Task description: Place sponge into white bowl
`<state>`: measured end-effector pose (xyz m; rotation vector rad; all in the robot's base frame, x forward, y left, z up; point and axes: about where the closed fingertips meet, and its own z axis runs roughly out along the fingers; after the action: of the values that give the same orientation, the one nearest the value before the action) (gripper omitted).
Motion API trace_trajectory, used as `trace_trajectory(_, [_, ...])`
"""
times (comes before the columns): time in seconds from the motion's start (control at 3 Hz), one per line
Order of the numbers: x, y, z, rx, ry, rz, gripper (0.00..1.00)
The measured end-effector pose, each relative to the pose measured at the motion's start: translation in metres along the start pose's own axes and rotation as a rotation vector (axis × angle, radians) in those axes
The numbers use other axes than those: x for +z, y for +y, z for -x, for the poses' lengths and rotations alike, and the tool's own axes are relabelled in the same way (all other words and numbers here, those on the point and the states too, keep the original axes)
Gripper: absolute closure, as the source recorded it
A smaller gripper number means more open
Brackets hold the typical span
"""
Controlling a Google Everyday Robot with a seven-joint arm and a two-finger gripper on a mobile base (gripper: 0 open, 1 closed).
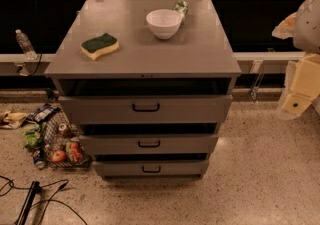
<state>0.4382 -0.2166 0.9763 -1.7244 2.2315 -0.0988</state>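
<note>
one sponge, one white bowl and a green-and-white object on the cabinet; gripper far right, state unclear.

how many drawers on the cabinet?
3, stacked: top drawer, middle drawer, bottom drawer. Gripper sits at the right edge, beside the cabinet.

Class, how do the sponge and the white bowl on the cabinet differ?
The sponge is yellow with a green top; the white bowl is plain white. The sponge lies flat and wavy-edged; the bowl stands round, upright, empty. Both rest on the grey cabinet top, apart. The pincer hangs right of the cabinet.
</note>
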Motion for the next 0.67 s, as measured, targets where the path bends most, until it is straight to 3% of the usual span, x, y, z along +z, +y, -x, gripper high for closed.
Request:
trace_trajectory(0.33, [-0.0006,-0.0005,0.0009,0.0,-0.004,-0.004,0.0])
trace_trajectory(0.67, [0.0084,-0.0048,0.009,0.008,-0.073,-0.005,0.0])
